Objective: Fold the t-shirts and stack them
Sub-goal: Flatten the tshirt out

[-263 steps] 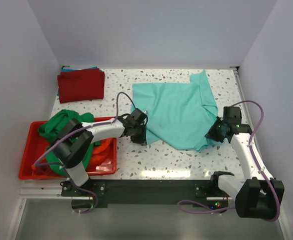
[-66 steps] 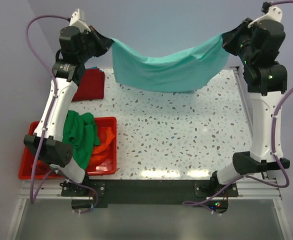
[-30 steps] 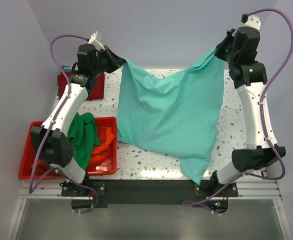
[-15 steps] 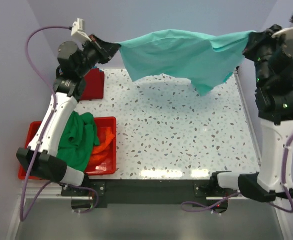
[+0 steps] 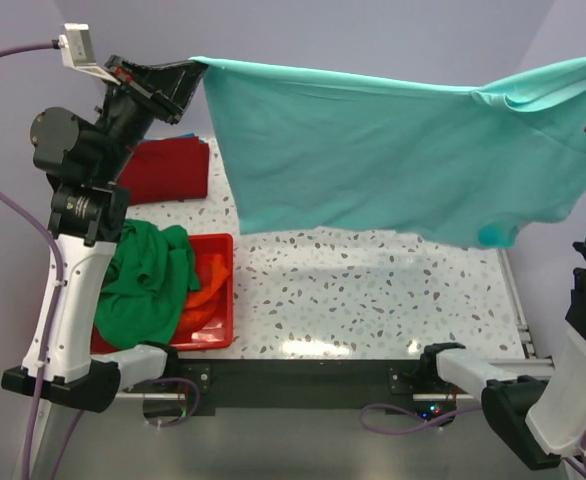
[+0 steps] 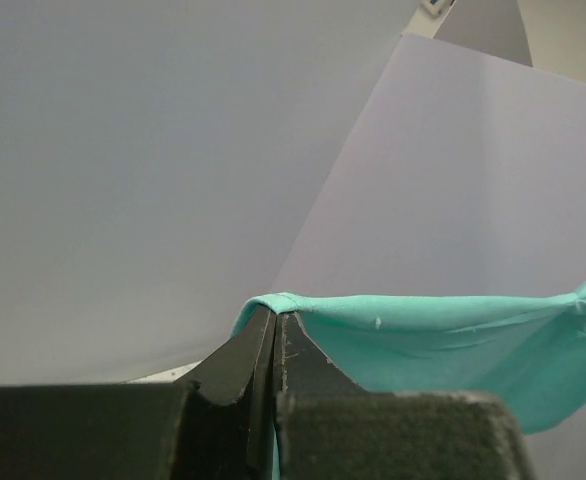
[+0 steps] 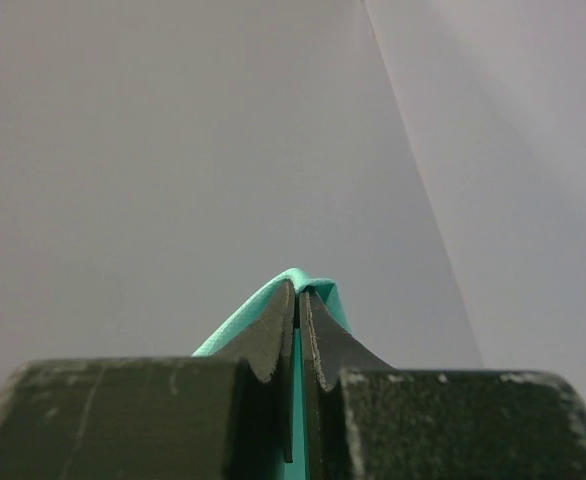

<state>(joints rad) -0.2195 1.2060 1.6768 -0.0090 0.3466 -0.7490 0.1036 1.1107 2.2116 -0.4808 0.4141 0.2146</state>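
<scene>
**Item 1, upper left of the top view.** Left gripper (image 5: 194, 68), black, two-fingered, raised high on its white arm. Its fingers are pressed together, pinching one corner of the large teal cotton t-shirt (image 5: 373, 150).

**Item 2, lower left.** Bright green cotton t-shirt (image 5: 141, 285), crumpled, heaped in the red plastic bin (image 5: 216, 325) and spilling over its far side.

**Item 3, lower left.** Orange cotton t-shirt (image 5: 209, 285), bunched in the same bin, touching the green one on its right.

**Item 4, left, above the bin.** Dark red cotton t-shirt (image 5: 165, 170), folded flat on the white speckled table (image 5: 373, 300), near its far left corner.

**Item 5, upper centre to right edge.** The teal t-shirt is held aloft above the table and stretched as a broad sheet between the two grippers. Its lower edge hangs lowest toward the right.

**Item 6, right edge.** Right gripper (image 7: 298, 298), cut off in the top view. The wrist view shows its fingers pressed together on a fold of the teal fabric.
</scene>
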